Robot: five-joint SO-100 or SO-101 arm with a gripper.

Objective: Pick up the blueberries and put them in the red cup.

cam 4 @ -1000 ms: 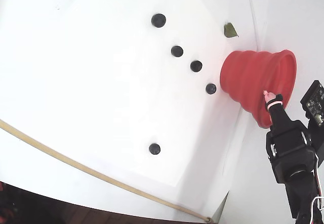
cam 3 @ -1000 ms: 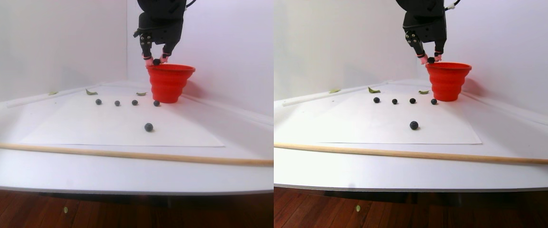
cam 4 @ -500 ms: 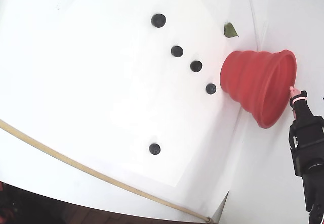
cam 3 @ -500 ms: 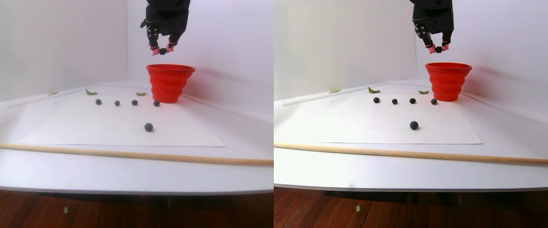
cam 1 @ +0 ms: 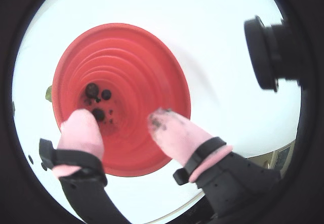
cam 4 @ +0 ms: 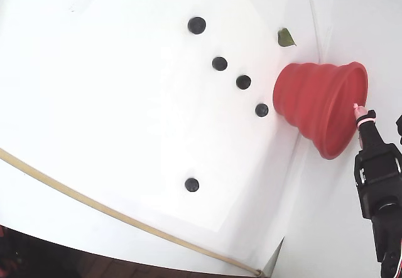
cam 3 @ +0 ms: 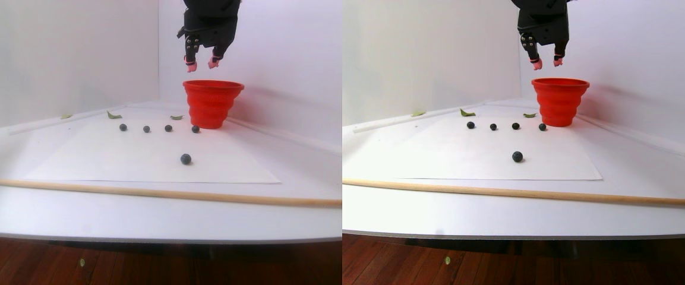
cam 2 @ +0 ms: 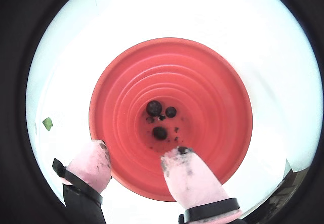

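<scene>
**Release done over the cup; clear upward before the next berry**

My gripper [cam 3: 200,64] hangs above the red cup [cam 3: 212,104], pink fingertips [cam 2: 188,176] spread and empty. Three blueberries [cam 2: 160,132] lie in its bottom. Five more [cam 4: 243,81] wait on the white sheet [cam 4: 125,115], left of the cup in the stereo pair. I'd lift straight up, clear of the rim.

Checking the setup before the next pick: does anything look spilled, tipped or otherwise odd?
Nothing is spilled or tipped. The red cup stands upright with three blueberries in its bottom. The only oddities are dark smudges on the pink fingertips of the open end effector and green leaf scraps on the table near the cup.
</scene>
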